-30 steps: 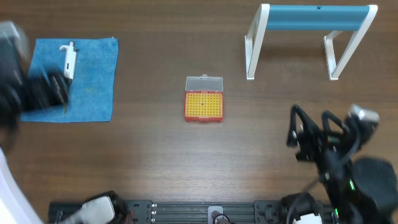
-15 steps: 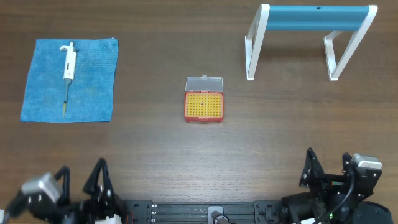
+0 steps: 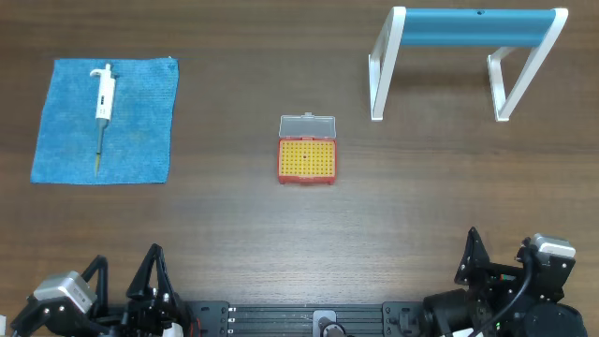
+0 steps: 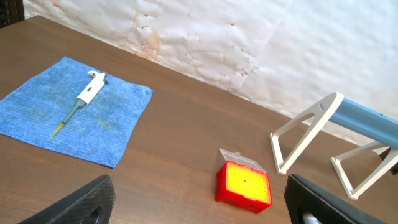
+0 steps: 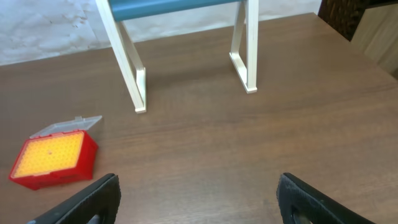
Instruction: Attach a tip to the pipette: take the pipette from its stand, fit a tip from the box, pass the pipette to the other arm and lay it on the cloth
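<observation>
The white pipette (image 3: 102,98) with a yellow tip lies on the blue cloth (image 3: 140,140) at the table's far left; it is also seen as the pipette (image 4: 87,96) on the cloth (image 4: 112,130) in the left wrist view. The red tip box (image 3: 306,159), lid open, stands mid-table. My left gripper (image 3: 126,260) is drawn back at the bottom left, open and holding nothing, far from the cloth. My right gripper (image 3: 501,253) sits at the bottom right, open and holding nothing. The tip box (image 5: 53,158) lies well ahead of the right gripper (image 5: 196,211).
The pipette stand (image 3: 473,26), a blue bar on white legs, stands bare at the back right. Bare brown tabletop spreads between the cloth, the tip box (image 4: 244,183) and the stand (image 4: 367,118). A pale wall runs behind the table's far edge.
The left arm has pulled back from the cloth to the bottom left, leaving the pipette lying there. The right arm has drawn back toward its base.
</observation>
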You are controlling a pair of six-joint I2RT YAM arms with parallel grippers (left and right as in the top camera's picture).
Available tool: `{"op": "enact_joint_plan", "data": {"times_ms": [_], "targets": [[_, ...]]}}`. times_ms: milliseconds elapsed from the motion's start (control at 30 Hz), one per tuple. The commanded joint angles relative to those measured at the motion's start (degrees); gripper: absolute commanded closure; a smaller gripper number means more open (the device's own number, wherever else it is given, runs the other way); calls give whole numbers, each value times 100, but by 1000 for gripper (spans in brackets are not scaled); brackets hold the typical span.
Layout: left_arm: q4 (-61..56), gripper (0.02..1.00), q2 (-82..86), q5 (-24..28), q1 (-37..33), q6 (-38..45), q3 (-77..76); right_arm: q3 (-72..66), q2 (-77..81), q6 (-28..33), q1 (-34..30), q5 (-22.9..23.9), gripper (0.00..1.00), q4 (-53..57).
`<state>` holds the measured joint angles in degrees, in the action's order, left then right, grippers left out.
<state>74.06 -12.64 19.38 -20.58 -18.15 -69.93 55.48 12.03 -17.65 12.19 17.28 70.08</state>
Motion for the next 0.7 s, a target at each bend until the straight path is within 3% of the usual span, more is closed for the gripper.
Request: {"op": "enact_joint_plan", "data": {"times_ms": [33, 167, 233, 333, 400, 467, 533, 700], "targets": [[-11, 137, 17, 81, 2, -68, 28, -26, -50, -4, 39, 111, 185, 63], [-17, 137, 17, 79, 105, -68, 92, -26, -50, -7, 39, 111, 183, 63], [-2, 165, 26, 79, 555, -68, 313, -26, -50, -7, 39, 111, 185, 63], [-28, 303, 46, -1104, 1071, -129, 673, -26, -50, -7, 39, 111, 185, 63], [-306, 312, 57, -1174, 1329, -136, 1099, -26, -50, -4, 39, 111, 185, 63], [-1091, 283, 85, -1399, 1543, -131, 1718, -26, -50, -7, 39, 111, 185, 63], [-2476, 106, 138, -1797, 1694, -81, 2660, -26, -50, -4, 39, 111, 185, 63], [-5984, 102, 208, -1816, 1722, -48, 4940, -26, -50, -7, 39, 111, 185, 63]]}}
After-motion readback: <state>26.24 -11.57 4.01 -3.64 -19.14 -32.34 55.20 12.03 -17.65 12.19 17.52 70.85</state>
